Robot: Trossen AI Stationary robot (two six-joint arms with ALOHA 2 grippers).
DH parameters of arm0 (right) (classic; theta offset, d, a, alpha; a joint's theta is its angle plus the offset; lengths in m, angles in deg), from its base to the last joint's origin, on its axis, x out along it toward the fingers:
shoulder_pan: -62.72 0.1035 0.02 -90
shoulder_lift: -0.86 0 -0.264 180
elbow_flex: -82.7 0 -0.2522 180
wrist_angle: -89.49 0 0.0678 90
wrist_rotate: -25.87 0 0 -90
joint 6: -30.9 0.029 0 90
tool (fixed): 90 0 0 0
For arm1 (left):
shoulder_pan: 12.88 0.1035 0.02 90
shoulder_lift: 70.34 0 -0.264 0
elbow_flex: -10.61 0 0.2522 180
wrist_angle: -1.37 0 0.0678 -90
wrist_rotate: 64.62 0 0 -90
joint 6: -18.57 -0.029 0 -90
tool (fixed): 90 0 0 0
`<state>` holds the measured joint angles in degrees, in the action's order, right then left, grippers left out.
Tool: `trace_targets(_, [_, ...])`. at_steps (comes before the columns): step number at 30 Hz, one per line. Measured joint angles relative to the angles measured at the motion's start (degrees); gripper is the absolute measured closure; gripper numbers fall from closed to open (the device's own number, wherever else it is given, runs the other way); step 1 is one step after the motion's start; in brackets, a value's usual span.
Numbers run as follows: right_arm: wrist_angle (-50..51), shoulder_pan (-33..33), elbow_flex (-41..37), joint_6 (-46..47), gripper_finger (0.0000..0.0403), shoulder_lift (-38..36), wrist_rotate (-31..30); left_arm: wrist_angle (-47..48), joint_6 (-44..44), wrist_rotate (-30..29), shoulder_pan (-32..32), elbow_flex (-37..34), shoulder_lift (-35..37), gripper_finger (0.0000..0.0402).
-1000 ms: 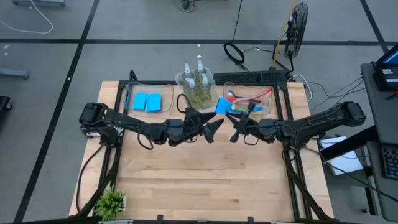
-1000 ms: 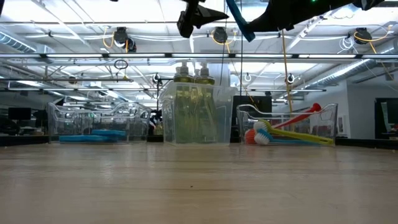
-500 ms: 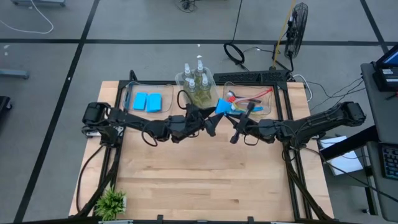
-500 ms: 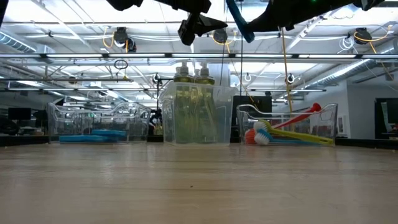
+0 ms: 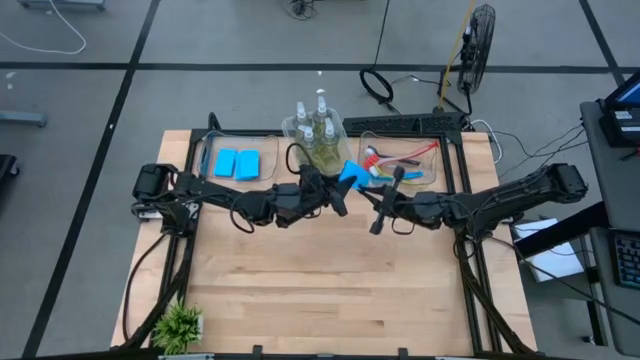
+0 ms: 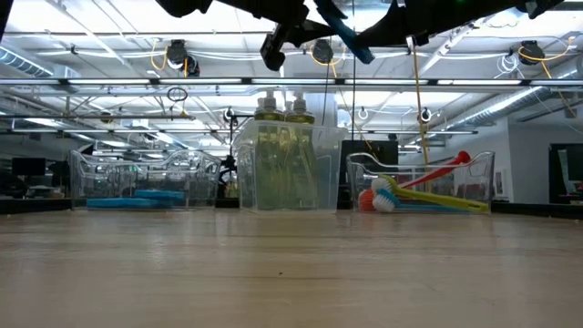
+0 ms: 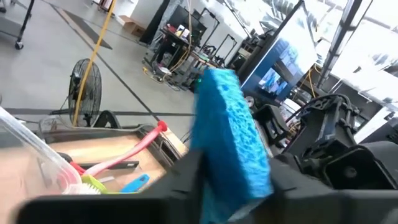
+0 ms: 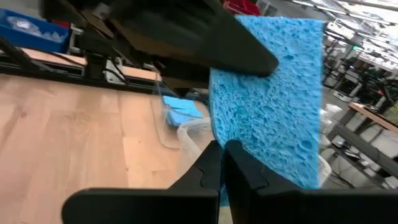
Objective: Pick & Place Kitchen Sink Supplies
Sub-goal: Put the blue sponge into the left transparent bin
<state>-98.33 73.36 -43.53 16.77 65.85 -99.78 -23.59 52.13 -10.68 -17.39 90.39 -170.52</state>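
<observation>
A handover is in hand above the middle of the table; the blue sponge (image 5: 349, 172) hangs in the air between the two arms, just in front of the middle bin (image 5: 297, 128) that holds the pump bottles (image 5: 318, 133).

The right gripper (image 8: 222, 167) is clamped on one edge of the sponge, its fingers pressed together around the thin margin — the right wrist view shows this plainly; the left gripper (image 5: 336, 190) reaches in from the other side, and in its own wrist view the sponge stands between its dark fingers (image 7: 186, 171), which look drawn in against it. Whether the left grip is already firm I cannot tell; I judge it to be closing on the sponge but not yet proven.

Two more blue sponges (image 5: 236, 163) lie in the left bin (image 5: 205, 150), and the long-handled brushes (image 5: 400, 160) lie in the right bin (image 5: 430, 148); so the carried sponge most likely belongs with its fellows on the left.

The next move calls for the left fingers to seat fully on the sponge before the right ones let go — a release too soon would drop it onto the wooden table (image 5: 330, 290); after that the right arm needs to back off without snagging, and the left arm to swing toward the left bin.
</observation>
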Motion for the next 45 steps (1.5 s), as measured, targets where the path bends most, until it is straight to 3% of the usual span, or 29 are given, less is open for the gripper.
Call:
trace_targets(3, [0.2,0.0,0.0,0.1,0.0403,0.0,2.4,1.1,0.1,-0.1,0.0,0.0,0.0,0.0373])
trace_targets(4, [0.4,0.0,0.0,0.0,0.0403,0.0,3.1,1.3,0.2,-0.1,0.0,0.0,0.0,0.0383])
trace_targets(11, [3.3,0.1,0.0,0.0,0.0370,-1.1,6.1,1.6,-0.6,-2.7,0.0,0.0,0.2,0.0392])
trace_targets(15, [8.2,0.5,0.0,1.6,0.0333,-2.8,10.3,1.9,-3.1,-5.0,-0.2,0.0,2.2,0.0392])
trace_targets(20, [19.8,1.3,0.0,6.8,0.0290,-5.9,10.5,4.3,-8.5,-8.3,-2.1,0.0,7.4,0.0392])
trace_targets(25, [32.8,1.2,0.0,13.0,0.0267,-9.7,10.5,17.9,-10.2,-17.6,-6.4,0.0,16.4,0.0392])
trace_targets(29, [40.6,1.2,0.0,16.2,0.0264,-12.2,10.7,32.1,-5.6,-28.5,-10.3,0.0,23.2,0.0392])
trace_targets(32, [43.7,1.2,0.0,16.8,0.0268,-13.7,10.7,43.4,1.1,-31.7,-12.0,0.0,27.4,0.0392])
trace_targets(37, [46.7,1.2,0.0,15.6,0.0276,-16.6,13.3,62.1,15.1,-26.6,-9.4,0.0,32.0,0.0392])
trace_targets(42, [47.2,1.2,0.0,16.8,0.0281,-20.5,16.4,81.1,27.3,-11.5,0.4,0.0,34.7,0.0392])
trace_targets(45, [46.6,1.0,0.0,16.7,0.0281,-22.8,15.1,88.5,28.1,-2.1,8.0,0.0,35.3,0.0392])
